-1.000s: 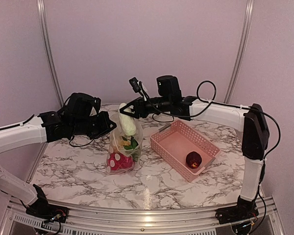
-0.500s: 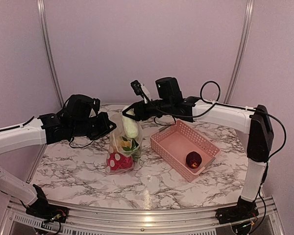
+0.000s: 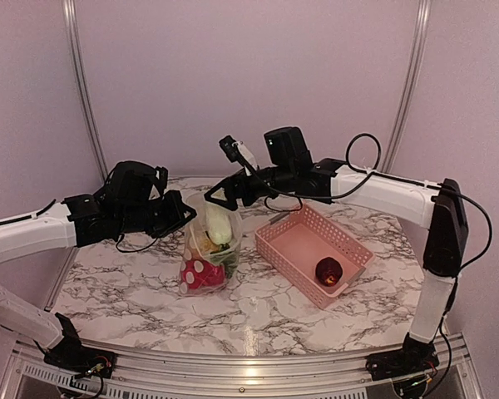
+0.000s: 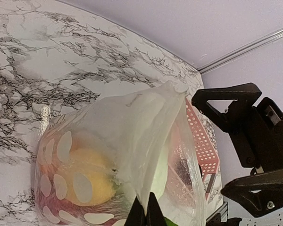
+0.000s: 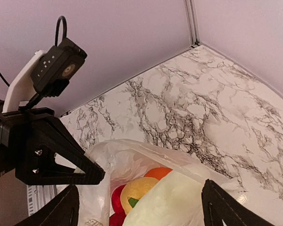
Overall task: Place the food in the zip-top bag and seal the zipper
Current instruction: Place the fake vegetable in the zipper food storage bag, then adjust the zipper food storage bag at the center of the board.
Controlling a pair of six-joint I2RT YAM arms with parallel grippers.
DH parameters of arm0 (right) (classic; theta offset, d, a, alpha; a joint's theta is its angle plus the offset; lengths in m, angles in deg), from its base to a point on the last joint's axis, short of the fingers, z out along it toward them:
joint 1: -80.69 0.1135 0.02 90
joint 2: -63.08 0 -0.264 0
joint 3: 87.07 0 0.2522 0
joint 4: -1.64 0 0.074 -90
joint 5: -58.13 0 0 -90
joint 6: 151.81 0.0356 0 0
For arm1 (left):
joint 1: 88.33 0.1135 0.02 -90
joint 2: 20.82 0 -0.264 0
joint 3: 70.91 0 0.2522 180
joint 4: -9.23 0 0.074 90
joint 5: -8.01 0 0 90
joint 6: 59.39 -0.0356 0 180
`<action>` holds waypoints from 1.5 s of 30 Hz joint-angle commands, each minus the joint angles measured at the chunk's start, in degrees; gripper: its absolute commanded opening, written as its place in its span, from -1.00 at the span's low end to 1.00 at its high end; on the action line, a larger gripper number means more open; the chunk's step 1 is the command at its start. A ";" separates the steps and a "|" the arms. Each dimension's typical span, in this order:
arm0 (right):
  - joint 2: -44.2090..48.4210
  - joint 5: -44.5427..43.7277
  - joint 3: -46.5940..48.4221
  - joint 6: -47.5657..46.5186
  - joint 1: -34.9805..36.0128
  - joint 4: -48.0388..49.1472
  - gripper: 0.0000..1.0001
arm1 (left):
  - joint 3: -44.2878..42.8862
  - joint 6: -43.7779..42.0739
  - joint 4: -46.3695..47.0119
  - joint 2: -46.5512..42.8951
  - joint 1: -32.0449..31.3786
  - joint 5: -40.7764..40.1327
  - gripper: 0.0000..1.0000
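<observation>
Zip-top bag [image 3: 208,253] stands upright mid-table, with bare marble table [image 3: 258,320] between it and the near rail. Just to its right, across a narrow gap, a pink basket [image 3: 303,241] holds one dark round fruit [image 3: 328,270]. Red, orange, yellow and white food pieces [image 3: 201,273] show through the clear, dotted plastic. Left gripper [image 3: 189,218] is pinched tight on the bag's mouth edge. The right gripper [image 3: 220,195] hovers over the mouth, spread wide and holding nothing. The wall [image 3: 233,83] stands close behind.

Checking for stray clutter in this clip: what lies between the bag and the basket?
Nothing: in the top view only bare table separates the bag from the basket.
</observation>
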 commanded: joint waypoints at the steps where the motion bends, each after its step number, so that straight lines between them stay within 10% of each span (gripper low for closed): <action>1: 4.96 4.63 5.48 -14.39 -0.34 -6.97 0.71 | -0.13 -3.02 -0.52 -1.26 0.27 0.88 -1.00; 6: 7.29 15.40 7.20 -46.61 -0.74 -25.80 0.45 | -3.58 -9.35 -6.18 0.08 0.27 1.19 -1.00; 13: 8.53 1.80 5.04 -72.39 3.15 -42.28 0.23 | -6.93 -14.20 -9.58 2.68 0.29 4.62 -1.00; 30: 3.94 -14.95 1.73 -78.35 10.53 -39.83 -0.05 | -11.10 -16.35 -16.01 3.58 0.27 8.80 -1.00; 35: 3.27 -17.76 1.81 -76.60 10.91 -34.49 -1.00 | -11.77 -16.42 -18.49 3.67 0.27 8.99 -0.77; 39: 3.72 -17.27 5.21 -76.23 12.08 -34.55 -1.00 | -12.41 -16.66 -22.34 3.60 0.19 7.74 -0.34; 45: 3.63 -16.97 8.79 -75.93 13.83 -37.44 -1.00 | -12.41 -16.90 -26.54 1.96 0.12 5.18 -0.45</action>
